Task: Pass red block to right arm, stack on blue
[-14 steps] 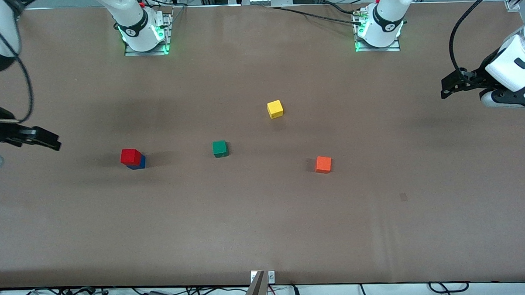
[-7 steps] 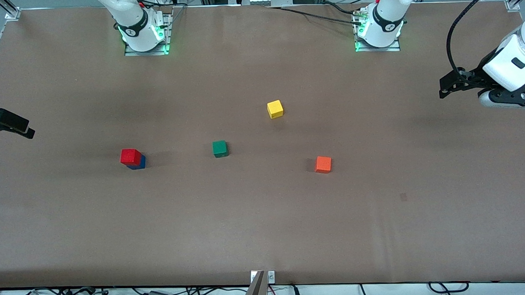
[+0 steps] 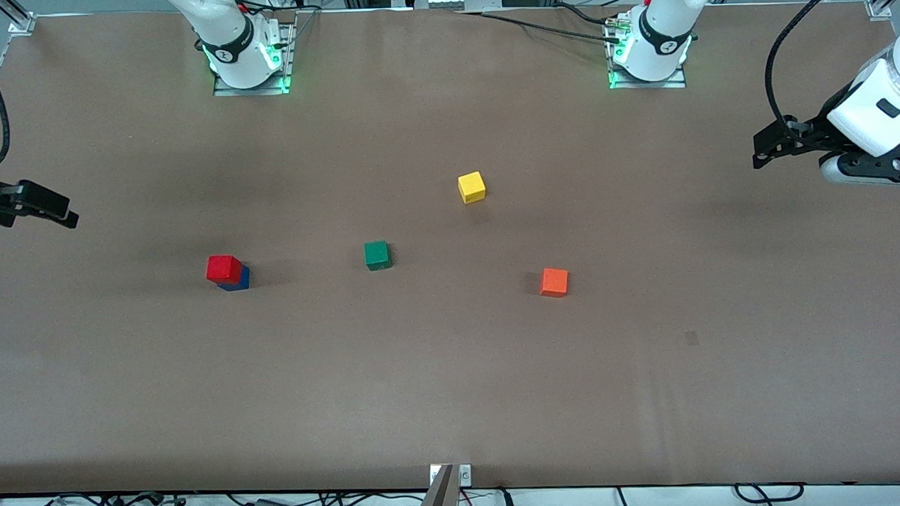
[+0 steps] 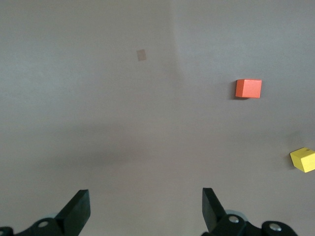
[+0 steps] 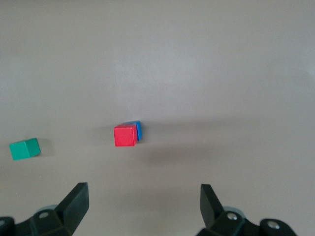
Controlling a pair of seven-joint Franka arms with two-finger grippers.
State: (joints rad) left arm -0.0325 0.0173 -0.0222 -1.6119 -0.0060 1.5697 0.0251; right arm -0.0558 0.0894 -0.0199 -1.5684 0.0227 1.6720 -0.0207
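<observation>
Front view, items as I log them from my remote station: red block (image 3: 224, 268) sits on top of the blue cube (image 3: 240, 280), slightly offset so a strip of blue shows along one side; the pair stands on the brown worktop (image 3: 455, 388) toward the right arm's end. Right gripper (image 3: 48, 208) hangs above the worktop's edge at that same end, well apart from the stack and holding nothing; in the right wrist view its jaws are spread wide and empty, with the red block (image 5: 125, 135) lying on the blue cube between the lines of the two jaws but well clear of their tips, the blue peeking out beside it. Green cube (image 3: 377, 255) lies near the middle of the worktop, about as near the front camera as the stack, and appears off to one side in the right wrist view (image 5: 24, 148). Yellow cube (image 3: 472, 186) lies farther from the front camera than the green one. Orange cube (image 3: 553, 281) lies nearer the front camera, toward the left arm's end. Left gripper (image 3: 772, 146) hangs over the worktop's edge at the left arm's end, waiting; I read its jaws in the left wrist view as spread apart and empty, with the orange cube (image 4: 248, 88) and yellow cube (image 4: 303, 160) well clear of them.
</observation>
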